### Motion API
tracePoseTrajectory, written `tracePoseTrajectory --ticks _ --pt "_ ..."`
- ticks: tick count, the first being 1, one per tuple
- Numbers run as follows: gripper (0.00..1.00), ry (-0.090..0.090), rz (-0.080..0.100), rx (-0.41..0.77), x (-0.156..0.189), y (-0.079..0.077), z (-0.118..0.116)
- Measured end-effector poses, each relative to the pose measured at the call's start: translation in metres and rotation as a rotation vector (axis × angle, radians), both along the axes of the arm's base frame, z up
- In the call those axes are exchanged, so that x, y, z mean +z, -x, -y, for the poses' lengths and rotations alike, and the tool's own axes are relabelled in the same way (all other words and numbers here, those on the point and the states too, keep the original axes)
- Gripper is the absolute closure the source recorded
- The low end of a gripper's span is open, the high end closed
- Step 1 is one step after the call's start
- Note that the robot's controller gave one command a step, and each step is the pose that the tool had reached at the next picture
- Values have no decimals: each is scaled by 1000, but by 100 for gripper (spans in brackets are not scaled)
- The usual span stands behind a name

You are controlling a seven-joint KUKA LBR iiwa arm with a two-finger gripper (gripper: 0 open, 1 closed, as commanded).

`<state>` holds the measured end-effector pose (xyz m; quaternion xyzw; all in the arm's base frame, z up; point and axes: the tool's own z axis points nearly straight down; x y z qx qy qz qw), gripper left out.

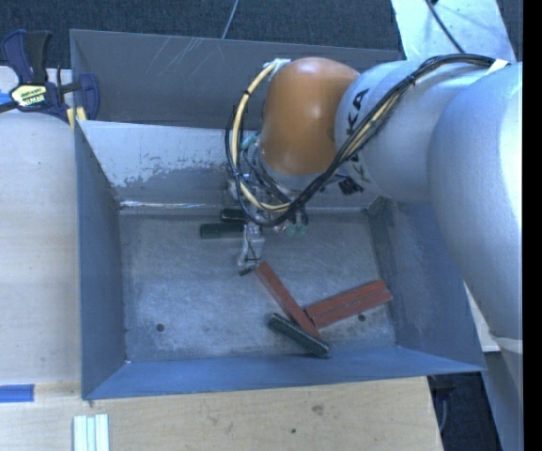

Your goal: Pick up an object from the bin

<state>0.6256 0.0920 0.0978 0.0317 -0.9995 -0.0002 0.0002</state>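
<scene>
The gripper [248,256] hangs mid-bin, seemingly just beside the upper end of a reddish-brown slat [285,299] (its lower end meets a second slat [348,303] toward the front right corner). How wide it stands I cannot tell. It should straddle the slat's narrow width before closing.

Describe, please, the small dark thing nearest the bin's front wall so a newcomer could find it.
Look in the grey bin, near its front wall, right of middle, where two reddish-brown bars meet. The short dark bar lies at their meeting ends. It alone there is dark and stubby.
</scene>
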Motion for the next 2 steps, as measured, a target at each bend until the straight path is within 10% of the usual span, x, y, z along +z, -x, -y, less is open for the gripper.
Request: tracePoseTrajectory --ticks 1,2 --pt "0 0 3 -42 -24 -1 2" --pt "100 0 6 -16 -27 -2 10"
